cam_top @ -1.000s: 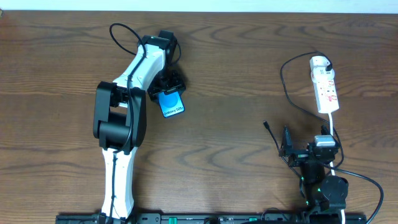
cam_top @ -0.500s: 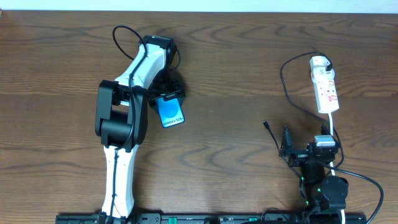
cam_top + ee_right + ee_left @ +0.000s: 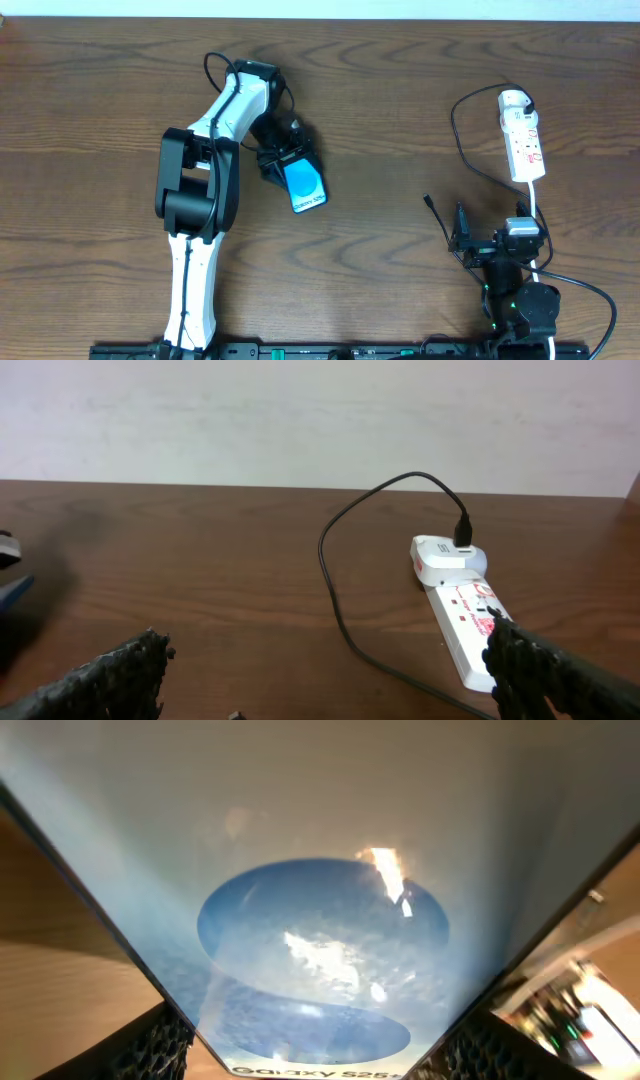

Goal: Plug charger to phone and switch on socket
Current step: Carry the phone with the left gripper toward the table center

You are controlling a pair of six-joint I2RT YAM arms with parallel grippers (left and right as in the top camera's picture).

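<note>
Your left tool [image 3: 288, 166] was clamped on the phone [image 3: 305, 186]. In the left wrist view its fingers [image 3: 150, 1042] sat one on each side of the phone [image 3: 320, 940], whose blue screen filled nearly the whole view. From overhead, the phone pointed away from the tool at a slant, screen up, over the table [image 3: 400, 80] left of the middle and somewhat nearer the far edge than the near one. You could not tell from these views whether its free end touched the wood.

Your right tool [image 3: 460, 235] was close to the near edge, towards the right corner. Its jaws stood wide apart with nothing between them, and the right wrist view showed the white socket, the adapter and the black cable across the gap of the right tool [image 3: 325, 645].

The plug tip [image 3: 427, 200] of the charger [image 3: 455, 135] lay loose on the table just left of the right tool, well apart from the phone. From there the thin black cable bent up in a loop to the white adapter [image 3: 513, 100]. The adapter [image 3: 445, 557] was seated at the far end of the socket [image 3: 465, 625], with the charger [image 3: 330, 580] curving away from it.

The socket [image 3: 523, 135] lay near the right edge, running lengthways from far to near. A thick white cord [image 3: 533, 200] ran from its near end down towards the right arm.
</note>
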